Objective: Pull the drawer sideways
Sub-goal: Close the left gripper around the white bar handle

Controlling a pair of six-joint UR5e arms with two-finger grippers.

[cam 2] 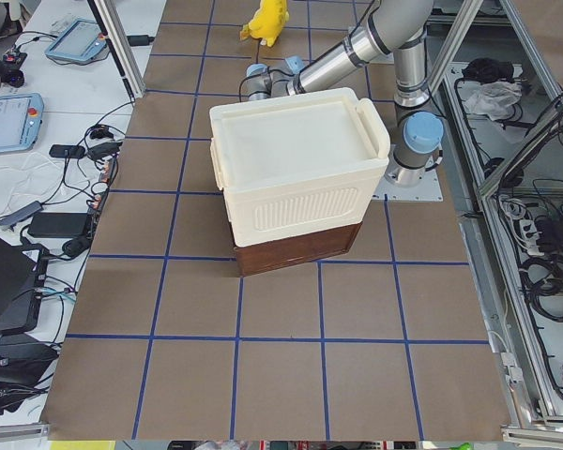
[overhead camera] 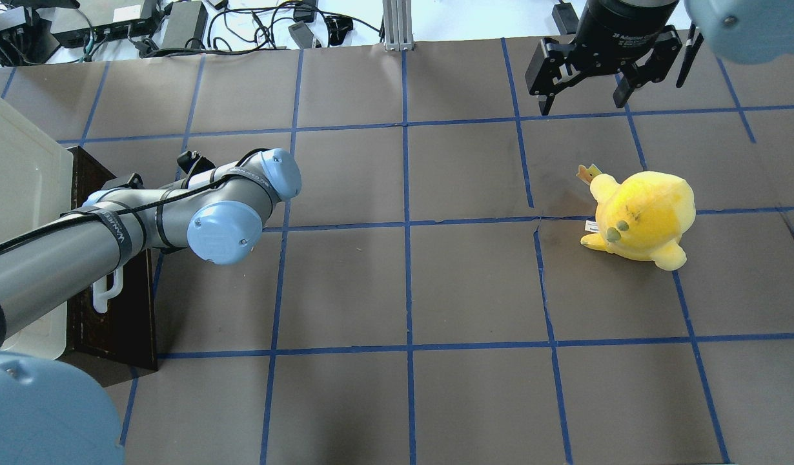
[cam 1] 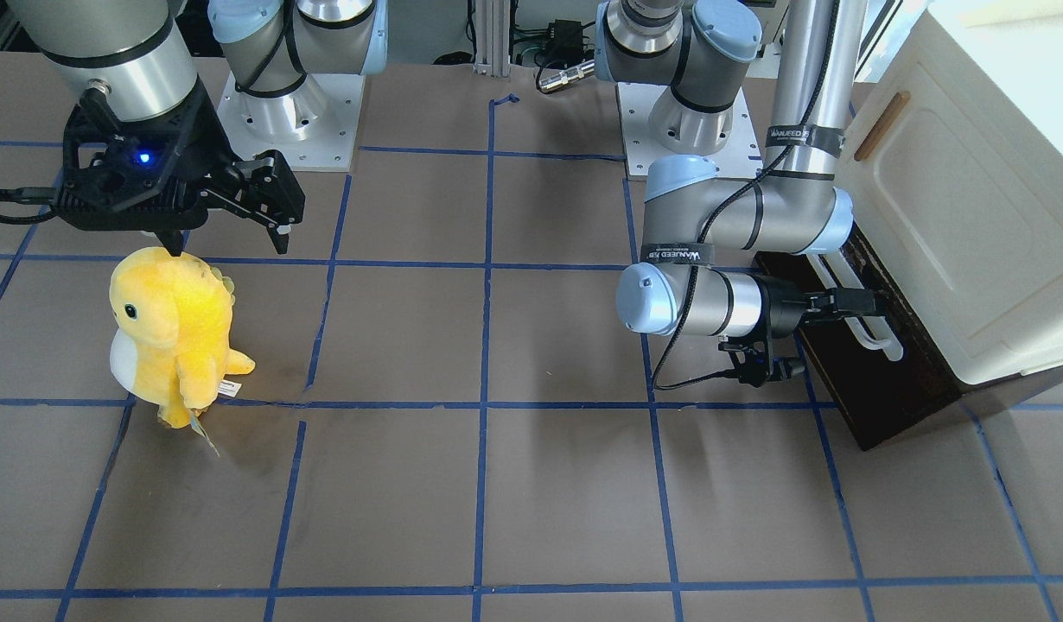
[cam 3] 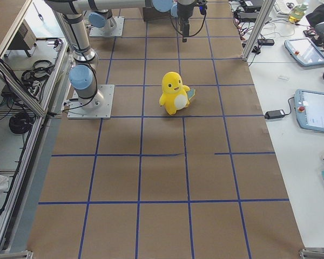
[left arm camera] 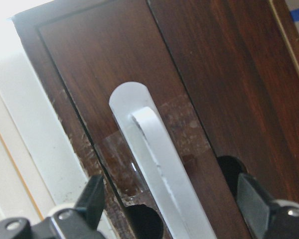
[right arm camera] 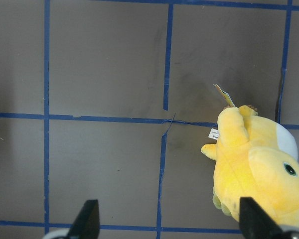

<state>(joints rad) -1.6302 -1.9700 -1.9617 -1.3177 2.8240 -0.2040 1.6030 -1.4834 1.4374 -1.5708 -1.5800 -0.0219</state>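
The drawer [cam 1: 881, 380] has a dark brown wooden front and a long white bar handle [cam 1: 873, 333]. It sits under the cream-white cabinet box [cam 1: 972, 199] at the table's end on my left. My left gripper [cam 1: 864, 302] is at the handle. In the left wrist view the left gripper [left arm camera: 172, 199] is open, with one finger on each side of the white handle [left arm camera: 157, 159], close to the drawer front [left arm camera: 209, 84]. My right gripper [cam 1: 225, 242] is open and empty, hanging above and behind a yellow plush toy [cam 1: 173, 333].
The yellow plush toy [overhead camera: 642, 216] stands on the brown paper table with its blue tape grid, on my right side. It also shows in the right wrist view [right arm camera: 259, 169]. The cabinet box [cam 2: 296, 169] has a small brown wooden handle [cam 1: 881, 125].
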